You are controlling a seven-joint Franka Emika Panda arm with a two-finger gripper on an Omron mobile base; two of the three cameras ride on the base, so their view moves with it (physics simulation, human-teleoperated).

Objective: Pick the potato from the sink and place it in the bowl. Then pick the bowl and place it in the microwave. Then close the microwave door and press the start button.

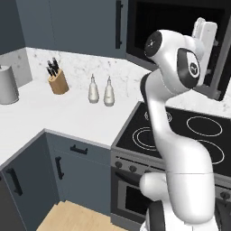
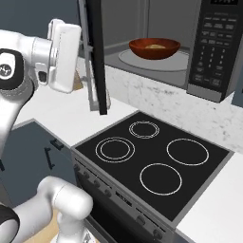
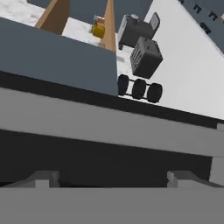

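The microwave [image 2: 213, 47] stands open above the stove. On its glass turntable sits the reddish-brown bowl [image 2: 154, 48], and the yellowish potato [image 2: 154, 45] lies inside it. The microwave door [image 2: 96, 57] swings out toward me, seen edge-on. My white hand [image 2: 64, 52] hovers just left of the door, on its outer side, also seen high up by the door [image 1: 220, 67]. In the hand view my gripper [image 3: 113, 181] is open and empty, its tips wide apart, close against the door's dark edge. The sink is out of view.
A black four-ring cooktop [image 2: 152, 156] lies under the microwave with the oven front below. On the white counter to the left stand a knife block [image 1: 57, 81], two bottles [image 1: 93, 89] and a grey canister [image 1: 6, 85].
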